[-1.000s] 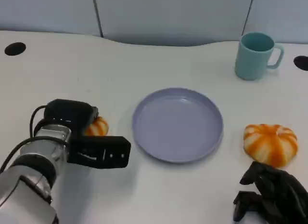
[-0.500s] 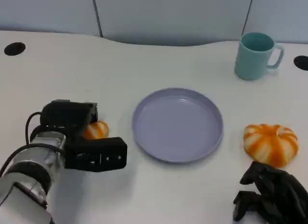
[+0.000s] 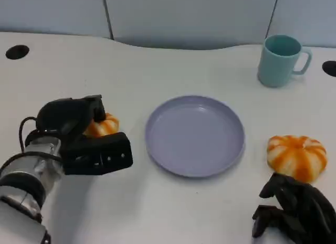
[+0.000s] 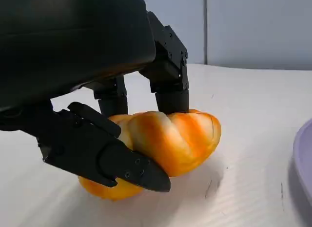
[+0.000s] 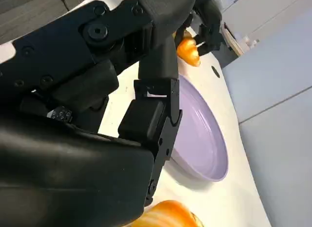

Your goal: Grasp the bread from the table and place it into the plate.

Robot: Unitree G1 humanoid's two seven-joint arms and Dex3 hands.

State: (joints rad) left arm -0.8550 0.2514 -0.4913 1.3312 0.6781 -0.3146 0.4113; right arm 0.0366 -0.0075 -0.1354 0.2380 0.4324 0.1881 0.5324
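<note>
A small orange-striped bread [image 3: 103, 125] lies on the white table left of the lilac plate [image 3: 195, 135]. My left hand [image 3: 79, 134] is wrapped around it. In the left wrist view the fingers [image 4: 168, 75] press on top of the bread [image 4: 170, 139] and the thumb lies against its near side, while the bread still touches the table. My right hand [image 3: 294, 212] rests at the near right edge with its fingers curled in and nothing in them. The right wrist view shows the plate [image 5: 204, 139] and, beyond it, the small bread [image 5: 187, 50].
A larger orange-and-white bun [image 3: 296, 156] lies right of the plate, just ahead of my right hand. A teal mug [image 3: 281, 60] stands at the back right. Dark round holes mark the table's far left [image 3: 17, 51] and far right.
My left hand has swung further over the small bread and closed around it. The bread has shifted slightly away from me. The right hand has hardly moved.
</note>
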